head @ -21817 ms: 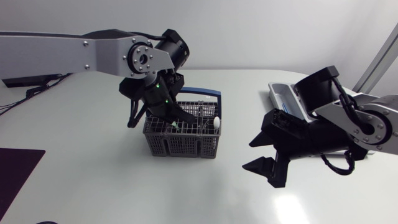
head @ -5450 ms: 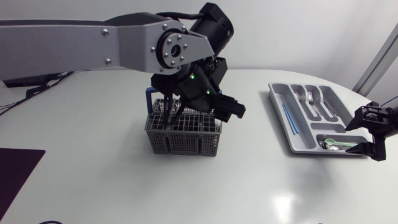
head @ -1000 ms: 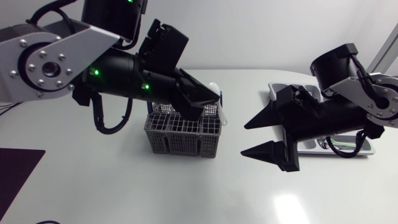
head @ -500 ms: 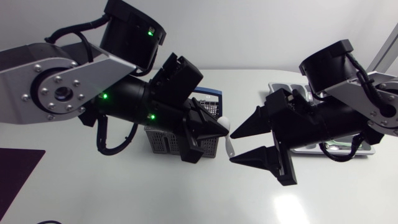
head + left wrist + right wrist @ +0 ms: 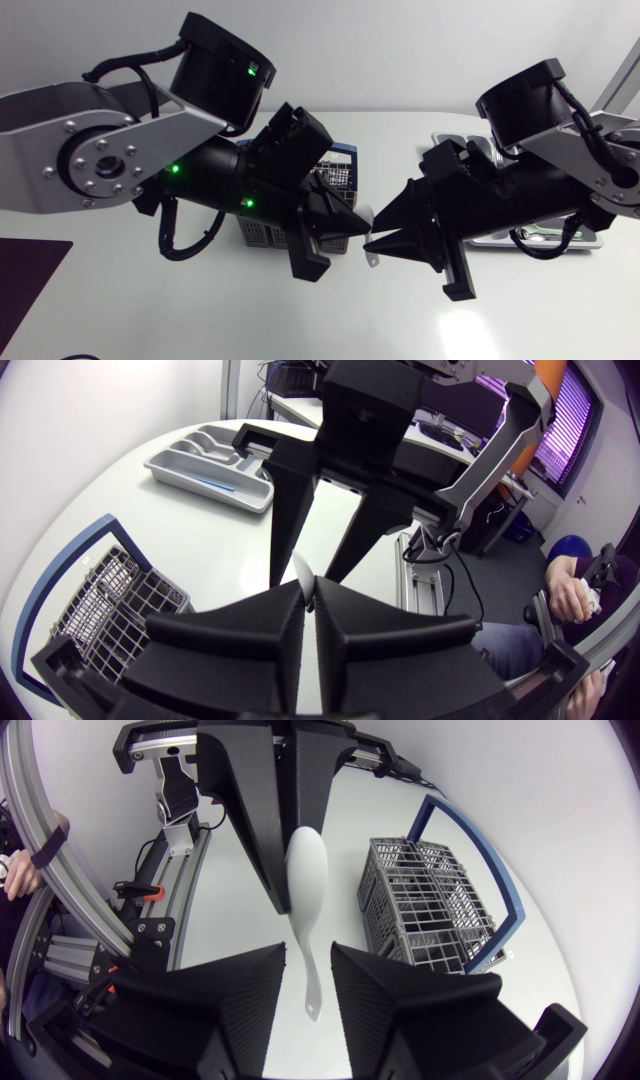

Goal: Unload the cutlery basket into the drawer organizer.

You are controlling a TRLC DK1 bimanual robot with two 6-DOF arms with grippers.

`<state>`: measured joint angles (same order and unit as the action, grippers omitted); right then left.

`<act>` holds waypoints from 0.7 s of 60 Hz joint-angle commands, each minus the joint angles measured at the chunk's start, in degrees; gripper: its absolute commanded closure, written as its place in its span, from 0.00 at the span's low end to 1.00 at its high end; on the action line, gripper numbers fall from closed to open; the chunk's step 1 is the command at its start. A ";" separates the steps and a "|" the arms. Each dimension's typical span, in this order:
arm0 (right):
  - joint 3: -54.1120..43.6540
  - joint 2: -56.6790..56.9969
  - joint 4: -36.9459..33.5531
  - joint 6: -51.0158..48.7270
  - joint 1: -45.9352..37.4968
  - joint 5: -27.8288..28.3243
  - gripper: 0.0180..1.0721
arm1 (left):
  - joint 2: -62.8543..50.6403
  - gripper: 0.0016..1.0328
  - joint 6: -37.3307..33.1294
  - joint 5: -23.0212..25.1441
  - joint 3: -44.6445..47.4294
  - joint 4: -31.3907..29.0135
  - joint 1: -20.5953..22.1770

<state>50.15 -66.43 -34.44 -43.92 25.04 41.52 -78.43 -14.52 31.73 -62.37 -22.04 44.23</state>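
My left gripper (image 5: 355, 222) is shut on a white plastic spoon (image 5: 305, 880) and holds it in the air to the right of the cutlery basket (image 5: 258, 232). My right gripper (image 5: 372, 230) faces it tip to tip. In the right wrist view the spoon's handle hangs between the right fingers (image 5: 240, 990), with a narrow gap on each side, so that gripper is open. In the left wrist view the left gripper (image 5: 308, 595) pinches the spoon (image 5: 303, 572), and the right gripper's two fingers stand just ahead. The grey drawer organizer (image 5: 210, 465) lies behind the right arm.
The grey wire basket (image 5: 425, 910) has a blue handle and is largely hidden by my left arm in the head view. The organizer (image 5: 592, 238) holds metal cutlery and sits at the table's right. Bare white tabletop lies in front of both arms.
My left arm carried the spoon from over the basket out to the right, up to the right gripper. The right gripper's fingers narrowed from wide open to partly open around the spoon's handle.
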 commanded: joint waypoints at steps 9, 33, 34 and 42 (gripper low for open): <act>1.18 0.16 0.33 1.56 0.71 0.49 0.94 | -0.84 0.94 -1.47 1.06 1.81 0.16 0.51; 0.39 -1.24 0.07 1.91 -0.60 0.06 0.95 | -1.11 0.47 -0.68 0.97 0.67 -0.11 -0.02; 0.30 -1.24 0.07 1.91 -0.87 0.06 0.95 | -1.28 0.46 -0.68 0.97 0.58 -0.11 -0.02; -0.14 -1.24 0.16 1.82 -2.45 0.06 0.95 | -1.90 0.31 -0.68 0.09 -0.56 -1.95 -0.63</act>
<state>50.15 -66.89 -34.44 -43.42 23.57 41.76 -79.09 -15.05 31.88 -62.17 -22.94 44.25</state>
